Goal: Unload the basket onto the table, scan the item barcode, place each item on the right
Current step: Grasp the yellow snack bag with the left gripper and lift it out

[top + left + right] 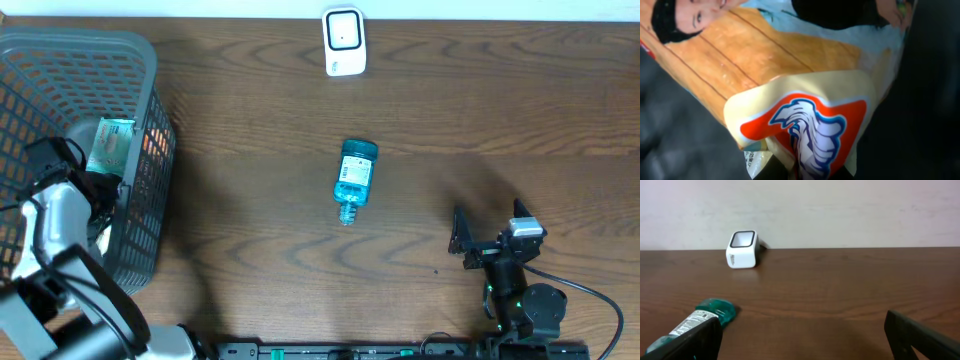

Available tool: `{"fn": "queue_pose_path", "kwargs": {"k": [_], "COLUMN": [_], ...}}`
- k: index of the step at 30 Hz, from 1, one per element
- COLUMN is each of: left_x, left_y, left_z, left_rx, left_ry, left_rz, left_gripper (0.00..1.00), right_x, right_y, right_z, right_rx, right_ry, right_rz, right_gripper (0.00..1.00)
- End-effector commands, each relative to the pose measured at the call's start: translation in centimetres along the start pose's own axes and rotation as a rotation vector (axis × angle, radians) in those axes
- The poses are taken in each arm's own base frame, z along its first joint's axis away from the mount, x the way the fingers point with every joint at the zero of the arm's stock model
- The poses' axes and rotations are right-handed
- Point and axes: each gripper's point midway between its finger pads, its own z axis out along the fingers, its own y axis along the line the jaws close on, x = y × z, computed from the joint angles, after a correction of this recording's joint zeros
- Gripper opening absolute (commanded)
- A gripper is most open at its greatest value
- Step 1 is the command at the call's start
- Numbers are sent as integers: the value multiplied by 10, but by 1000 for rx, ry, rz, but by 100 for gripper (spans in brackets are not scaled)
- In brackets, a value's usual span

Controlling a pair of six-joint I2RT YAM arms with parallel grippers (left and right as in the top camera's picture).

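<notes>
Inside basket (150, 70) at left, left tool (103, 195) closed, against snack packet (790, 75); grip itself hidden. Right tool (801, 322) wide open, empty. Teal bottle (354, 180) lies mid-tabletop (250, 150); scanner (343, 42) at far edge.

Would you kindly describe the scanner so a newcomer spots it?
Look along the far edge of the wooden table, near its middle. The scanner stands there: a small white box with a dark-rimmed window, unlike the teal bottle lying mid-table.
</notes>
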Motion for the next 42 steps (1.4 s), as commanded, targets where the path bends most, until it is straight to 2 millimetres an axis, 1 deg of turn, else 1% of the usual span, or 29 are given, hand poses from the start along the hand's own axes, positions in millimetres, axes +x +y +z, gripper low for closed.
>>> {"fn": "queue_pose_path", "kwargs": {"k": [1,4,8,11,13,14,17,19,20,22,23,25,26,27,29,33,34,36,40,42], "left_x": [-35,-58,-74,-81,-79,-77,-66,-51,-44,-21,-5,22,36,48,73,129,139,155,179,195], "left_y": [-11,-16,-12,-8,-8,-12,-37,-61,-69,-86,-93,-99,-101,-103,-109,-119,-122,-130,-144,-151], "left_z": [-54,-103,-160,-192,-208,-216,-245,-279,-295,-337,-361,-392,-403,-409,-414,-417,-413,-400,-366,-349], "left_rx": [127,238,350,408,452,494,688,897,989,1216,1337,1490,1543,1573,1610,1662,1650,1589,1425,1351], "left_ry": [-155,-294,-446,-537,-563,-565,-561,-549,-544,-529,-509,-473,-455,-433,-381,-322,-310,-291,-261,-246], "left_rz": [-49,-89,-113,-108,-98,-75,17,115,158,284,352,453,505,537,607,826,859,896,952,1007], "left_gripper": [7,7,7,7,7,7,7,7,7,7,8,7,7,7,7,7,7,7,7,7], "right_x": [1,1,1,1,1,1,1,1,1,1,1,1,1,1,1,1,1,1,1,1], "right_y": [1,1,1,1,1,1,1,1,1,1,1,1,1,1,1,1,1,1,1,1], "right_z": [0,0,0,0,0,0,0,0,0,0,0,0,0,0,0,0,0,0,0,0], "right_rx": [-1,-2,-1,-2,-1,-1,-2,-1,-1,-1,-1,-1,-1,-1,-1,-2,-1,-1,-1,-1], "right_ry": [1,1,1,2,1,1,1,1,1,1,1,1,1,1,1,1,1,1,1,1], "right_rz": [-8,-8,-8,-8,-8,-8,-8,-8,-8,-8,-8,-8,-8,-8,-8,-8,-8,-8,-8,-8], "right_gripper": [99,99,99,99,99,99,99,99,99,99,99,99,99,99,99,99,99,99,99,99]}}
